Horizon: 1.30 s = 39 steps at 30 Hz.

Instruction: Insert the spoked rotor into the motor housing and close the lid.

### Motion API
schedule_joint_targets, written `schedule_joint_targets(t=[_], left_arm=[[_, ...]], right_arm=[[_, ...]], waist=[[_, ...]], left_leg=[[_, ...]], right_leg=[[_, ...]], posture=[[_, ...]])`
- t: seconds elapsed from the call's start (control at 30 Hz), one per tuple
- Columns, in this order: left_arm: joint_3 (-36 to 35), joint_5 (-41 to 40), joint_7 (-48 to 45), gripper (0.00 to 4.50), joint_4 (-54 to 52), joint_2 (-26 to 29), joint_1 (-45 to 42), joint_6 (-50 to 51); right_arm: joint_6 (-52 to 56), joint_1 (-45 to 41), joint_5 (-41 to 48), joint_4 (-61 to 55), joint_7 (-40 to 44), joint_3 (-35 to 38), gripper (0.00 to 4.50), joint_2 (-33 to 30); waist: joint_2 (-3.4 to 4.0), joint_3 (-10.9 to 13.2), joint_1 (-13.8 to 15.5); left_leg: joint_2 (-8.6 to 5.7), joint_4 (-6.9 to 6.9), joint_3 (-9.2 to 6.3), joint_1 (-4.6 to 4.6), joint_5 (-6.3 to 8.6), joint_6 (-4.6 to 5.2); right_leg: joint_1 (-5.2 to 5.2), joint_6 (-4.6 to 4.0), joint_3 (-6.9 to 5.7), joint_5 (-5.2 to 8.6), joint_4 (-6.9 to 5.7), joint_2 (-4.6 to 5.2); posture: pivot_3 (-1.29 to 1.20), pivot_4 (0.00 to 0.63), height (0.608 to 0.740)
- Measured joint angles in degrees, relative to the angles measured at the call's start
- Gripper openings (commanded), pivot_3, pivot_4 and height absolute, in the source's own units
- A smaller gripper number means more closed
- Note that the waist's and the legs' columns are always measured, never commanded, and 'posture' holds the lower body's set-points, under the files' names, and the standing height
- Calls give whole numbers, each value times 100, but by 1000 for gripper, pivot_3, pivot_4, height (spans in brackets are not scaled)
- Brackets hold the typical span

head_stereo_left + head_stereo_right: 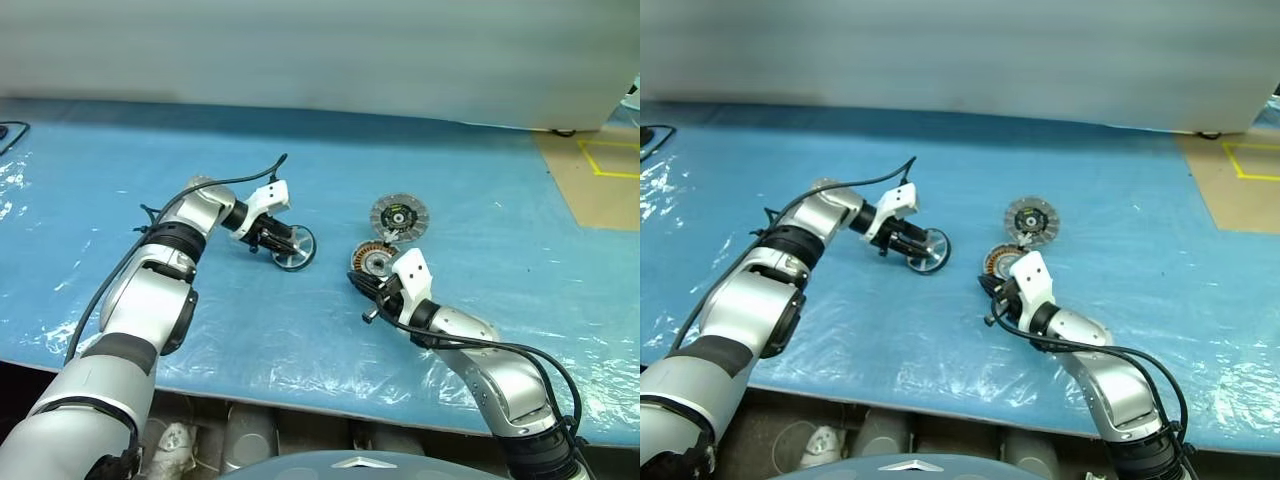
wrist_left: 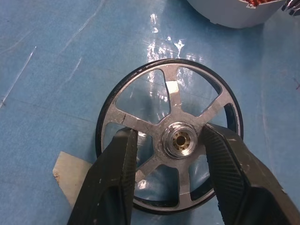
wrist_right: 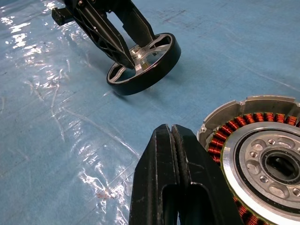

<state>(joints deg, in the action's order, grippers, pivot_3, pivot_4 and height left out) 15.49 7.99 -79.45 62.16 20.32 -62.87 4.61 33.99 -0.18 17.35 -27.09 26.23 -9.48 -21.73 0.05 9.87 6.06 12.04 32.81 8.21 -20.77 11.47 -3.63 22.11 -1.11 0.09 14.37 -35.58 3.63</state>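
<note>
Straddling spoked rotor (image 2: pixel 176 140) hub: left tool (image 2: pixel 173 168) fingers, parted.

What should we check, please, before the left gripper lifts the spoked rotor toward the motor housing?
1. Left gripper straddles the hub of the spoked rotor: ok.
2. Fingers clamped firmly on the hub: cannot tell.
3. Rotor lying flat: not ok, it is held tilted over the blue mat.
4. Motor housing centre open, windings upward: ok.
5. Right gripper shut, beside the housing, off its top: ok.
6. Lid set apart behind the housing: ok.
</note>
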Motion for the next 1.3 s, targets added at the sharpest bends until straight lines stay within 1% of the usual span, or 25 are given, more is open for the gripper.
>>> schedule_joint_targets(t=[0.1,0.2,0.33,0.43,0.5,0.57,0.7,0.87,1.07,1.17,1.27,1.3], left_arm=[[-152,-95,118,1834,35,-84,0,124],[-318,-325,-16,1834,39,-196,1,469],[-521,-627,-313,1834,22,-276,0,856],[-673,-887,-573,1834,-33,-417,-20,1144],[-687,-983,-715,1834,-98,-537,-72,1222],[-689,-1050,-792,1834,-133,-626,-155,1231],[-692,-1148,-889,1834,-186,-923,-348,1139],[-727,-1213,-866,1834,-178,-1135,-619,807],[-627,-998,-823,1834,-35,-928,-677,222],[-606,-873,-783,1834,5,-667,-618,-81],[-611,-846,-784,2424,5,-512,-499,-241],[-609,-815,-766,2758,4,-478,-431,-294]], right_arm=[[18,-20,55,0,42,168,0,-83],[52,-76,130,-7,116,409,0,-233],[170,-96,360,-113,209,829,0,-430],[290,-76,480,-187,278,1201,0,-725],[352,54,520,-252,291,1444,0,-906],[399,198,540,-301,284,1616,0,-955],[441,534,560,-401,252,1813,0,-973],[454,686,562,-588,180,1834,0,-959],[476,690,563,-655,110,1868,0,-958],[475,690,559,-655,103,1877,0,-957],[475,666,560,-655,97,1873,0,-911],[475,644,559,-654,99,1863,0,-902]], waist=[[-1,0,9],[-4,2,10],[-6,4,9],[-8,5,12],[-10,6,24],[-10,6,21],[-11,7,22],[-12,7,-18],[-12,7,-31],[-12,7,-32],[-12,7,-15],[-12,7,-15]], left_leg=[[-25,-1,3,-4,0,0],[-36,1,11,-19,-1,2],[-36,-7,12,-43,-1,3],[-36,-13,10,-57,-2,3],[-35,-18,7,-61,-2,3],[-36,-23,7,-61,-2,3],[-36,-27,7,-61,-1,4],[-36,-28,7,-59,-2,4],[-37,-30,7,-55,-2,4],[-37,-34,6,-55,-2,4],[-38,-35,6,-55,-2,4],[-38,-35,6,-55,-2,4]], right_leg=[[0,11,0,-5,2,33],[3,20,-3,-11,14,54],[18,22,-9,-11,25,54],[28,23,-14,-11,33,51],[29,23,-18,-11,44,51],[28,24,-20,-11,50,51],[26,26,-21,-12,59,52],[26,28,-20,-13,59,50],[22,32,-20,-13,62,50],[22,33,-20,-13,66,49],[20,33,-22,-13,68,50],[20,33,-22,-13,68,50]], posture=[[0,150,740],[0,150,740],[0,150,740],[0,150,740],[0,150,740],[0,150,740],[0,150,740],[0,150,740],[0,150,740],[0,150,740],[0,150,740],[0,150,740]])
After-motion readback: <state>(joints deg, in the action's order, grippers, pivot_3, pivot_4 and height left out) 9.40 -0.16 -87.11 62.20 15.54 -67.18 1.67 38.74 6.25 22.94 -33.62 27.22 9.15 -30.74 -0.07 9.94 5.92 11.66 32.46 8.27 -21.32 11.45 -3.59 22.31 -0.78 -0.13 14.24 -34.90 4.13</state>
